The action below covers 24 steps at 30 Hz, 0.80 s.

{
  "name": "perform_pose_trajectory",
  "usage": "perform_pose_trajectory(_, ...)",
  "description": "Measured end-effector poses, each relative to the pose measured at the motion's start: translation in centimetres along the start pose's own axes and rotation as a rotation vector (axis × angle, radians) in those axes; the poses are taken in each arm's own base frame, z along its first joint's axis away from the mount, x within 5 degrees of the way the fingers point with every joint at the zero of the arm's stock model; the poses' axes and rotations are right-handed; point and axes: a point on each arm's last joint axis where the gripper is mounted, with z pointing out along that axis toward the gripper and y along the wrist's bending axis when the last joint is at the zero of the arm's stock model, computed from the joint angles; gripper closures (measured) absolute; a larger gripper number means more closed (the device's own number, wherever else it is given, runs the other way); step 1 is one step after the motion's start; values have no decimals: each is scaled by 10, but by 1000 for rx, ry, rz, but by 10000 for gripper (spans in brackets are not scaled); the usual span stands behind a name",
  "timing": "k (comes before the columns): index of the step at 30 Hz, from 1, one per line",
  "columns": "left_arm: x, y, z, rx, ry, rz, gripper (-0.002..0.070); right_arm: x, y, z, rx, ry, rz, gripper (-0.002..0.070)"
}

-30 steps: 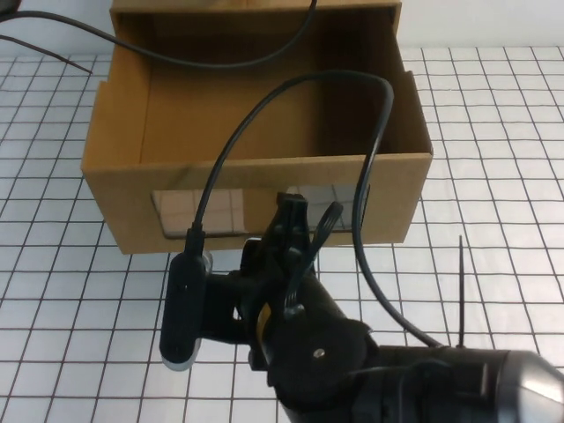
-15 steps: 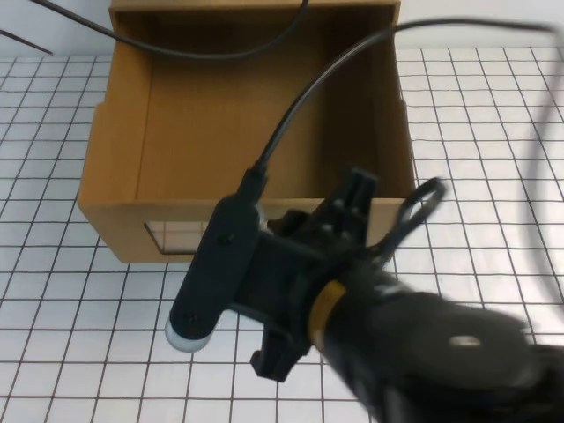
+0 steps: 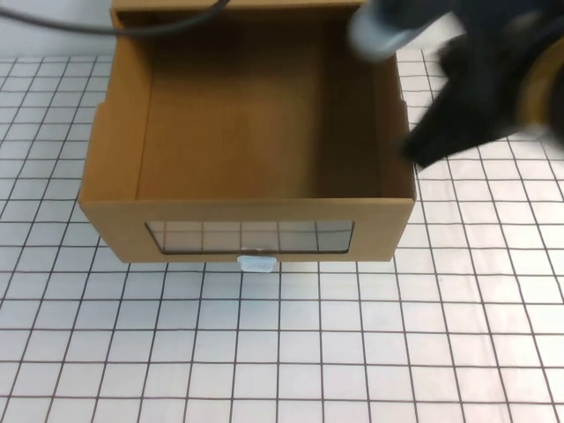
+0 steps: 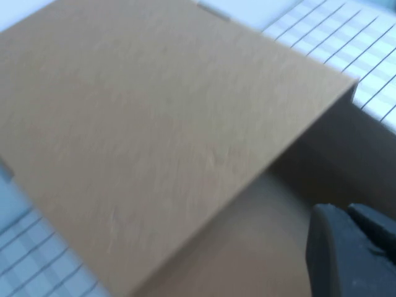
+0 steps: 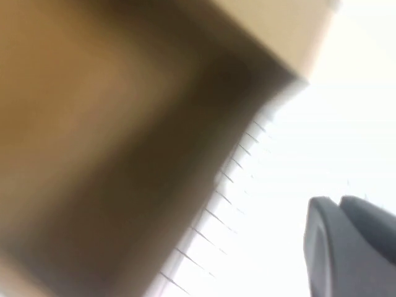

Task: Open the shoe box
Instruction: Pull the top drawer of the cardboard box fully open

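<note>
The brown cardboard shoe box (image 3: 115,176) stands open at the table's far middle, and its inside shows bare. Its front wall has a clear window (image 3: 249,236) with a small white tab (image 3: 256,262) below it. My right gripper (image 3: 425,150) is a dark blur over the box's right wall, shut and holding nothing. In the right wrist view that gripper (image 5: 339,201) hangs beside the box wall (image 5: 124,124). My left gripper (image 4: 349,213) appears only in the left wrist view, shut, next to a flat cardboard panel (image 4: 154,124) of the box.
A white gridded mat (image 3: 282,352) covers the table all around the box. A black cable (image 3: 106,26) crosses the far left corner above the box's back edge.
My right arm has swung from in front of the box up and away to the far right. The box's front wall and window now show in full.
</note>
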Motion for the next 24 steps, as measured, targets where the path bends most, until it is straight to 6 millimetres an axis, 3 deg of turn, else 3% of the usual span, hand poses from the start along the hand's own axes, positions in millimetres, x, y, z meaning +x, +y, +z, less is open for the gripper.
perform_pose_trajectory(6, 35, -16, -37, -148, 20, 4, 677, 29, -76, 6, 48, 166, 221, 687)
perform_pose_trajectory(12, 96, -50, -74, -297, -158, -13, 677, 66, -118, -13, 71, 142, 418, 687)
perform_pose_trajectory(16, 144, -75, -93, -393, -326, -25, 677, 95, -120, -31, 83, 84, 505, 687)
perform_pose_trajectory(24, 248, -119, -102, -482, -494, -51, 677, 153, -87, -47, 23, -66, 544, 689)
